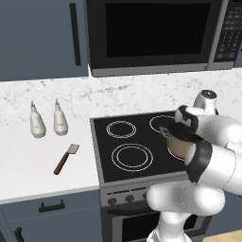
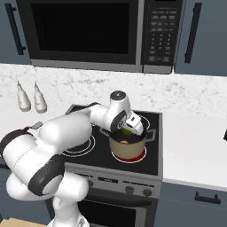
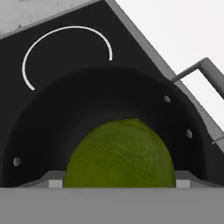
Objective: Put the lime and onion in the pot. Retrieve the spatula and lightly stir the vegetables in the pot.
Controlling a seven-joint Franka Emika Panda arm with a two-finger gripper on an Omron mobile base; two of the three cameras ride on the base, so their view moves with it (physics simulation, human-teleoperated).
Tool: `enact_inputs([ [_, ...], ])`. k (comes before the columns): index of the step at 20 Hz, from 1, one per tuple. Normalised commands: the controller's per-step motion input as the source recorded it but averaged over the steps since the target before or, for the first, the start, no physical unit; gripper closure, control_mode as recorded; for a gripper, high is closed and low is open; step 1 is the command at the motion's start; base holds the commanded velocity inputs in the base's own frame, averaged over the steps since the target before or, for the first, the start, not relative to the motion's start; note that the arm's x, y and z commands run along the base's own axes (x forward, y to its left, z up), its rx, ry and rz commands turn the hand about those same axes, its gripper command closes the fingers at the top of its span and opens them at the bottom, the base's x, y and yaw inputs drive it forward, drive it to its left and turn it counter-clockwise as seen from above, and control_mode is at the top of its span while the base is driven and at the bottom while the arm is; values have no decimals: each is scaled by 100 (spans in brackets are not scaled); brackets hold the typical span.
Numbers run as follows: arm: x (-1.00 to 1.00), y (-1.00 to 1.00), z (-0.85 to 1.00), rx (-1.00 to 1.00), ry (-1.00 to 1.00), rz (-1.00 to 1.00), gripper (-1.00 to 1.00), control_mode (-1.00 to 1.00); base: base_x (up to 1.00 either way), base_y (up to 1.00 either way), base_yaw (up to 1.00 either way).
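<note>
Hand view: lime [image 3: 119, 154] between the jaws, hanging over the dark inside of the pot [image 3: 183, 113].
Right base view puts the gripper [image 2: 129, 129] just above the pot [image 2: 128, 148] on the stove's [image 2: 150, 166] front right burner, green fruit [image 2: 128, 131] at its tip and the onion [image 2: 124, 141] apparently already lying inside (small, hard to be sure). Jaws stand wide, clamped on the lime. To finish well: keep it centred over the opening, lower a little below the rim, then let go so it does not bounce out. Spatula [image 1: 65, 159] lies on the counter [image 1: 28, 165] left of the stove, near two white bottles [image 1: 47, 120].
</note>
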Motion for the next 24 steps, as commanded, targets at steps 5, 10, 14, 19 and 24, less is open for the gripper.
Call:
enact_inputs([
  [5,32,-19,-59,1,0,0,100,-100,0,0,0],
  [10,35,-2,-54,0,0,0,100,-100,0,0,0],
  [14,24,0,-31,0,0,1,100,-100,0,0,0],
  [19,-5,9,-6,0,0,0,-100,-100,0,0,0],
  [24,-16,23,0,0,0,0,-100,-100,0,0,0],
])
